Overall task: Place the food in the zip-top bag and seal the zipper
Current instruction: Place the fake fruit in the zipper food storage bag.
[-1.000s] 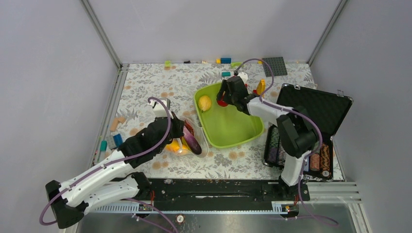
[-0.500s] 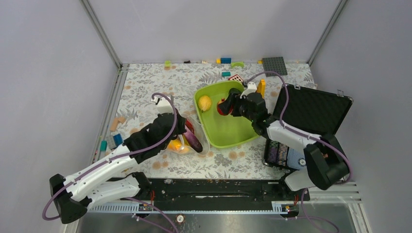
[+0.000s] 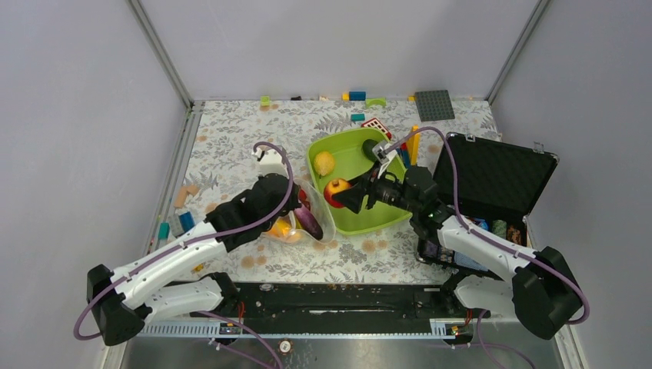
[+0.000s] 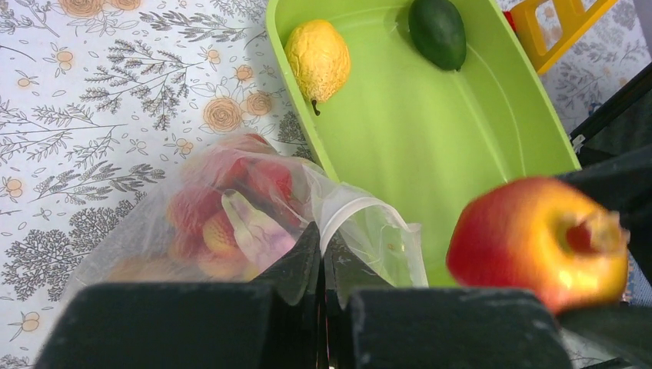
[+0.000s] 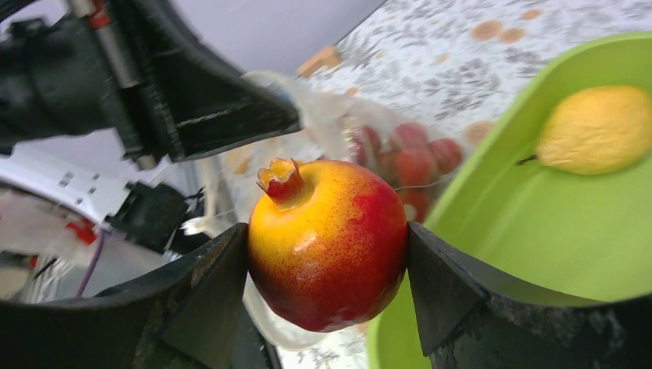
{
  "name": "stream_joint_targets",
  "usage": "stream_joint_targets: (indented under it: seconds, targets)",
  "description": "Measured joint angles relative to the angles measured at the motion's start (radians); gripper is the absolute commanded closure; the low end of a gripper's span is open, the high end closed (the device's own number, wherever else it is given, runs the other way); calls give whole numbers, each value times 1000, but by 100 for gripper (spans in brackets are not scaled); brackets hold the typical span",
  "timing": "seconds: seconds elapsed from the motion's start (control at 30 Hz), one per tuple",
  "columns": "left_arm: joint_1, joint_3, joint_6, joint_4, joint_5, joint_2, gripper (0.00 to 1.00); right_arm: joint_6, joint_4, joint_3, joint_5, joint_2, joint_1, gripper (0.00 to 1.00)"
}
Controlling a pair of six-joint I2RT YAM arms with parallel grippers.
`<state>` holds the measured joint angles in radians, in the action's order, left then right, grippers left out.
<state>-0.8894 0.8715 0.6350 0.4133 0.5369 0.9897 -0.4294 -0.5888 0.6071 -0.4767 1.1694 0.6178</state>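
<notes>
Right gripper (image 3: 339,194) grasps a red-yellow toy pomegranate (image 3: 335,191), one finger on each side, crown pointing up in the right wrist view (image 5: 330,238). The fruit hangs over the near-left part of the lime-green tray (image 3: 361,228), close to the bag mouth and not inside it. Left gripper (image 3: 296,209) is clenched on the mouth edge of the zip-top bag (image 3: 317,228); the left wrist view shows clear film pinched between the closed fingers (image 4: 292,265). The bag (image 4: 154,231) lies on the floral tablecloth (image 3: 231,138) just left of the tray, with its open mouth lifted against the tray's left rim. The zipper is not sealed and cannot be made out clearly. Inside the bag are a purple eggplant (image 3: 307,220), red grapes (image 4: 196,211) and something orange-yellow (image 3: 283,229), blurred through the plastic. In the tray, a yellow lemon (image 3: 324,163) sits at the far-left corner and a dark green fruit (image 4: 437,31) lies farther right along the far side. An open black case (image 3: 492,173) stands right of the tray. Building blocks (image 3: 357,96) and a grey baseplate (image 3: 434,104) lie along the far edge.
</notes>
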Motion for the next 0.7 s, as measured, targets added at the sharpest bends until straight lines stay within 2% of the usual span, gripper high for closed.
stream_joint_targets:
  seconds: [0.3,0.7]
  targets:
    - [0,6,-18,3,-21,2,100,-10,-60,-9,-48,13,149,71]
    - [0,-9,-18,-3,-64,-50,100,-59,-101,66,47,218,262,68]
